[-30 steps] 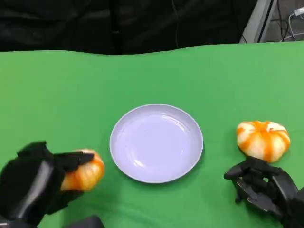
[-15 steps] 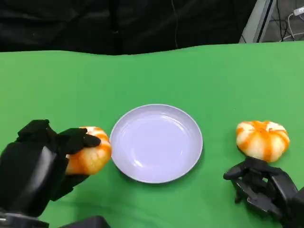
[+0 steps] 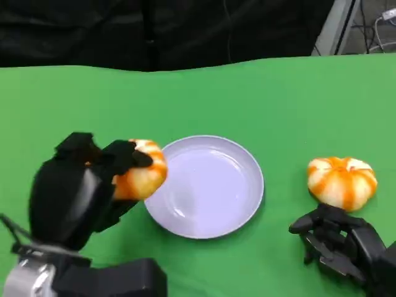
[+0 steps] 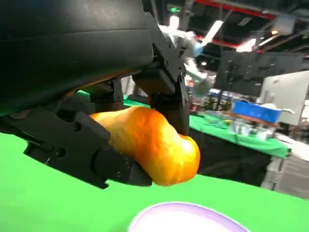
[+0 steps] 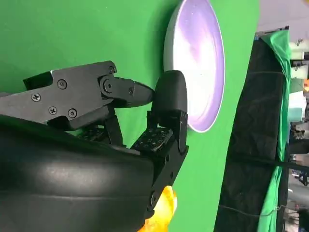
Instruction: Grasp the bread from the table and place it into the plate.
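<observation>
Your green surface (image 3: 260, 93) runs back to a dark curtain at 12 o'clock, with room clutter and lights showing beyond it in the left wrist view. Starting at the 9 o'clock side, your left hand (image 3: 80, 182) holds the bread (image 3: 141, 176) between its fingers. Over the last second it has carried that bread a little higher from near 8 o'clock, and it now hangs at the plate's (image 3: 213, 213) 9 o'clock rim, just overlapping it. That means the lift is done and the carry is nearly finished; you likely need a little more travel toward 3 o'clock before releasing.

The bread is a rounded bun, slightly longer than it is thick. In the left wrist view (image 4: 154, 145) its long axis runs out from the palm, the free end pointing toward the plate.

At 4 o'clock, a second bun (image 3: 342, 180) sits on the surface untouched, just ahead of your right hand (image 3: 337, 244), whose fingers are curled shut and hold nothing.
</observation>
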Motion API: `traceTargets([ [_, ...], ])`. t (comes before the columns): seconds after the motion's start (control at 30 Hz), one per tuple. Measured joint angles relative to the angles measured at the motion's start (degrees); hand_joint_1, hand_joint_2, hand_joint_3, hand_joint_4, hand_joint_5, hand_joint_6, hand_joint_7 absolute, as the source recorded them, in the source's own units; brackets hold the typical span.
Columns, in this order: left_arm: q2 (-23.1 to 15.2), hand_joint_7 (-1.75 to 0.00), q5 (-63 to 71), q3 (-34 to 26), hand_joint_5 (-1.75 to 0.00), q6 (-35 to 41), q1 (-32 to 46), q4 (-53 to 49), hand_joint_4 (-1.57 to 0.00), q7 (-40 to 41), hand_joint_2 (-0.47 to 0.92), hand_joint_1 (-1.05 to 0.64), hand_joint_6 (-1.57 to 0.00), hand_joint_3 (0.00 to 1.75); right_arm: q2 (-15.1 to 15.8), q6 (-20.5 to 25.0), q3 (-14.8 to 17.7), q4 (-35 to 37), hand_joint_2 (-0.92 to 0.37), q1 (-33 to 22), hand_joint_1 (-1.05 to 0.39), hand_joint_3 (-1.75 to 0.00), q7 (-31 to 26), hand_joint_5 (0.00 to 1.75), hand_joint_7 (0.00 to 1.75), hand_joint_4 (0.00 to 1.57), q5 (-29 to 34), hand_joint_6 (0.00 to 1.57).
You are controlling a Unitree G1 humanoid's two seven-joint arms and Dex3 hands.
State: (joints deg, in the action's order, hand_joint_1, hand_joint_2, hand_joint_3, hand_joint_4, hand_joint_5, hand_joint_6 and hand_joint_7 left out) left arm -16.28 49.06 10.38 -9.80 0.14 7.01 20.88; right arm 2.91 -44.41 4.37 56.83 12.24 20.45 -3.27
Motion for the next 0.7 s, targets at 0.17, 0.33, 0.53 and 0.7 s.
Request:
traceTargets([
  [0.17, 0.5, -1.28, 0.4, 1.7, -1.75, -1.1, -2.7, -3.5, -0.80, 1.7, 0.55, -0.14, -0.80, 0.85, 0.0, -0.1, -0.4, -0.1, -0.92, 0.0, -0.27, -0.45, -0.4, 1.75, 1.03, 0.65, 0.1, 0.76],
  [0.33, 0.8, -1.28, 0.7, 3.6, -1.75, -1.8, -4.1, -5.8, -0.80, 2.5, 0.55, -0.13, -0.80, 0.84, 0.0, -0.1, -0.6, -0.1, -0.92, -0.1, -0.27, -0.46, -1.4, 1.75, 1.03, 0.66, 0.3, 0.77],
  [0.53, 1.9, -1.36, 1.1, 5.6, -1.75, -2.3, -7.0, -9.3, -0.78, 3.6, 0.54, -0.09, -0.75, 0.78, -0.1, -0.3, -0.7, -0.3, -0.92, -0.3, -0.27, -0.45, -1.5, 1.74, 1.03, 0.65, 0.3, 0.76],
  [0.7, 3.4, -1.35, 1.1, 8.1, -1.75, -3.2, -10.9, -16.6, -0.76, 4.9, 0.58, -0.07, -0.75, 0.67, -0.1, -0.3, -0.9, -0.5, -0.92, -0.4, -0.26, -0.46, -2.0, 1.74, 1.03, 0.66, 0.4, 0.76],
])
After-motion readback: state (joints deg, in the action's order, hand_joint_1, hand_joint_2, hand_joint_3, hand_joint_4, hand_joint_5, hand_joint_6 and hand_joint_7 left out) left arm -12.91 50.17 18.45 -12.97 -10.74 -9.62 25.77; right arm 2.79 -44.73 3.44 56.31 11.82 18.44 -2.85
